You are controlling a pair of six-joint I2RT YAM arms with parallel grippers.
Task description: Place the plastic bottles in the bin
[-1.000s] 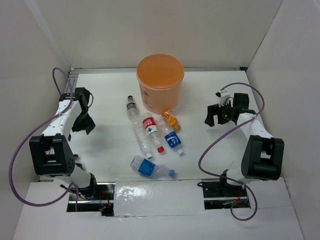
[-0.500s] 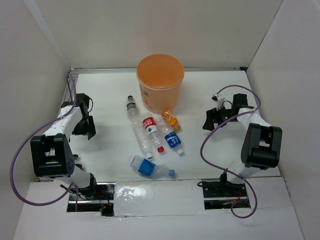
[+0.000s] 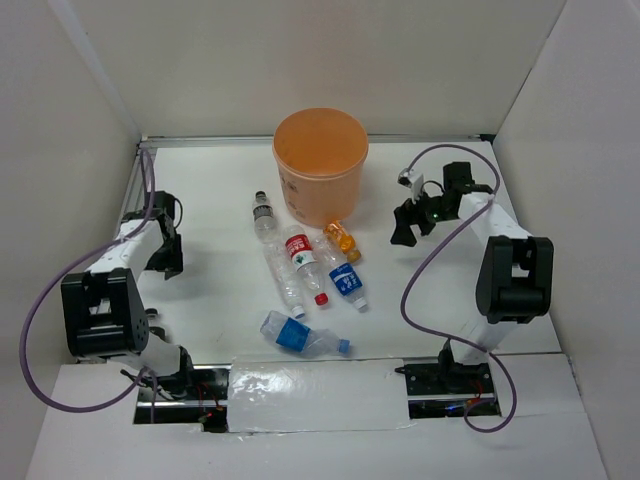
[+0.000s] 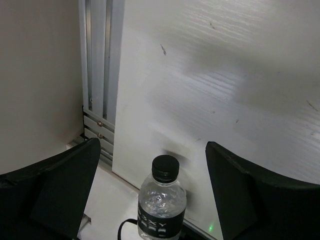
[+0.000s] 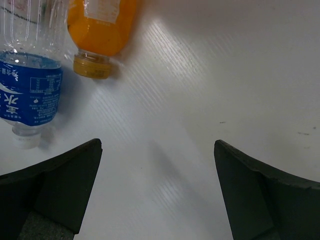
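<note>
Both sets of jaws wide apart

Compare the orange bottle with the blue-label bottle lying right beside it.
The orange bottle has an orange body and cap; the blue-label bottle is clear with a blue label and a white cap. The orange bottle is shorter than the blue-label bottle. Both lie on their sides on the table, caps pointing the same way.

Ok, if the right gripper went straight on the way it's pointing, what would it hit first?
Probably bare table; the orange bottle lies up-left of that line in the wrist view.
</note>
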